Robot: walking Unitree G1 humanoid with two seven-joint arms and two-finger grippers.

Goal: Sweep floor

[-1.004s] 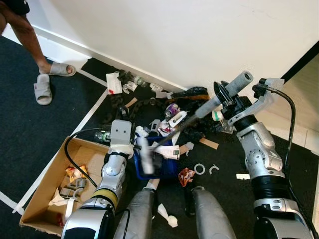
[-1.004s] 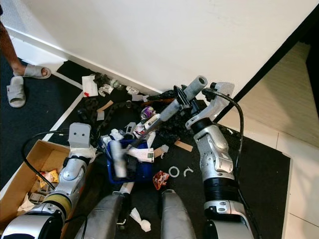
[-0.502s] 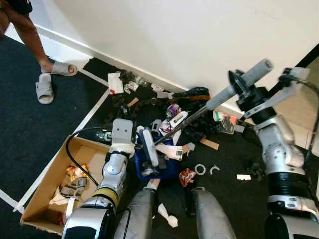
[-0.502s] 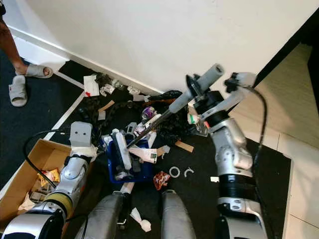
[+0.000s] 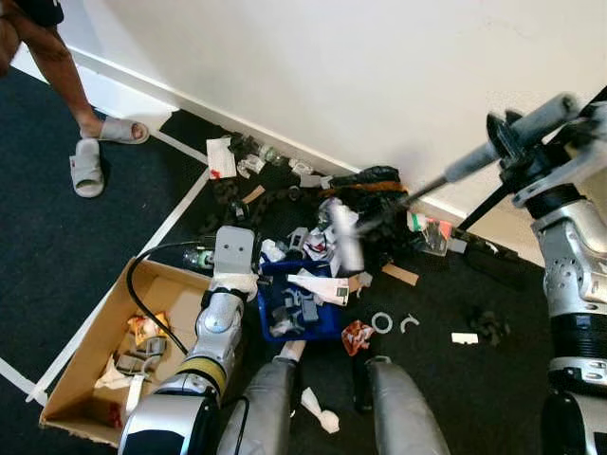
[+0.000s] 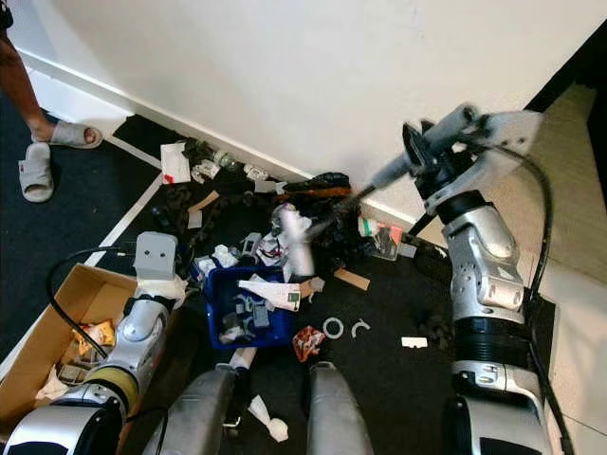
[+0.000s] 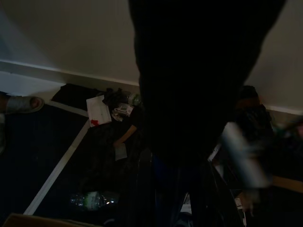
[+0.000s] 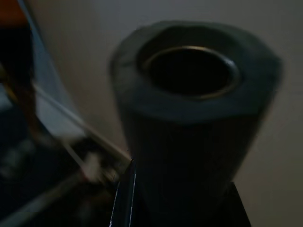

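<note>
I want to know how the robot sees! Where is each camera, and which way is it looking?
Left eye and right eye views: on the head, looking down at litter, the blue dustpan, both arms, its legs.
Left wrist view: looks along dark fingers to the wall and the plastic bottle.
Right wrist view: looks along the broom handle held by the right gripper.
Shared: the wall; the handle.
</note>
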